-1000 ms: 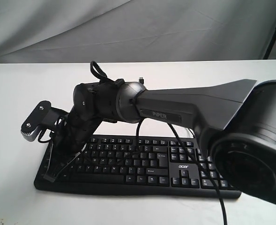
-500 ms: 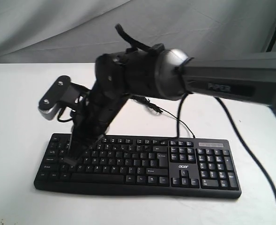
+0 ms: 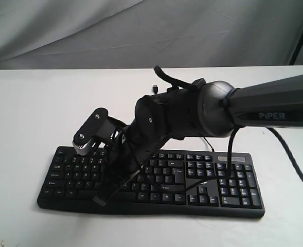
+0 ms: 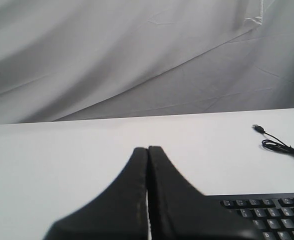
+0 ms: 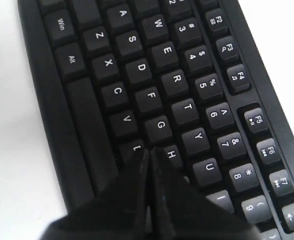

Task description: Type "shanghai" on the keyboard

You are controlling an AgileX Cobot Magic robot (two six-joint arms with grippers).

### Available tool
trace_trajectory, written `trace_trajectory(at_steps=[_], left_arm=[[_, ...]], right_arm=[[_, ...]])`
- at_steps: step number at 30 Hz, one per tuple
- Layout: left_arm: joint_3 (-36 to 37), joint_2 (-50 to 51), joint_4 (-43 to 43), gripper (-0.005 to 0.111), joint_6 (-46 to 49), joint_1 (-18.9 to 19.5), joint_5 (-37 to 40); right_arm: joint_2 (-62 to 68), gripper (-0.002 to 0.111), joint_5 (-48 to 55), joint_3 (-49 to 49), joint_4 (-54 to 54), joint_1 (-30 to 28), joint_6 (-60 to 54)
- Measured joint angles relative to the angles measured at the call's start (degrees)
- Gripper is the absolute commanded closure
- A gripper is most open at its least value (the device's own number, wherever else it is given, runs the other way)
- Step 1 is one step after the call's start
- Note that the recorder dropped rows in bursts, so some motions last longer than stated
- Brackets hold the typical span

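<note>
Now, right gripper [image 5: 147, 151] closed, tip set just beside H key [image 5: 172, 154], keyboard [image 5: 82, 115] laid toward near edge of table [image 4: 62, 150], left gripper [image 4: 147, 148] likewise closed

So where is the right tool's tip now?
In the right wrist view, the shut right tool has its tip over the left half of the keyboard, beside the H key and near G.
</note>
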Motion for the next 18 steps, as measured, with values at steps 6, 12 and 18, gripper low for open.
trace_trajectory(at_steps=[6, 12, 18], left_arm=[[0.00, 0.00, 0.00, 0.107, 0.00, 0.00, 0.00], [0.00, 0.00, 0.00, 0.107, 0.00, 0.00, 0.00], [0.00, 0.00, 0.00, 0.107, 0.00, 0.00, 0.00]], right_arm=[[0.72, 0.108, -0.09, 0.00, 0.61, 0.00, 0.00], [1.23, 0.108, -0.09, 0.00, 0.85, 0.00, 0.00], [1.26, 0.108, 0.11, 0.00, 0.85, 0.00, -0.10]])
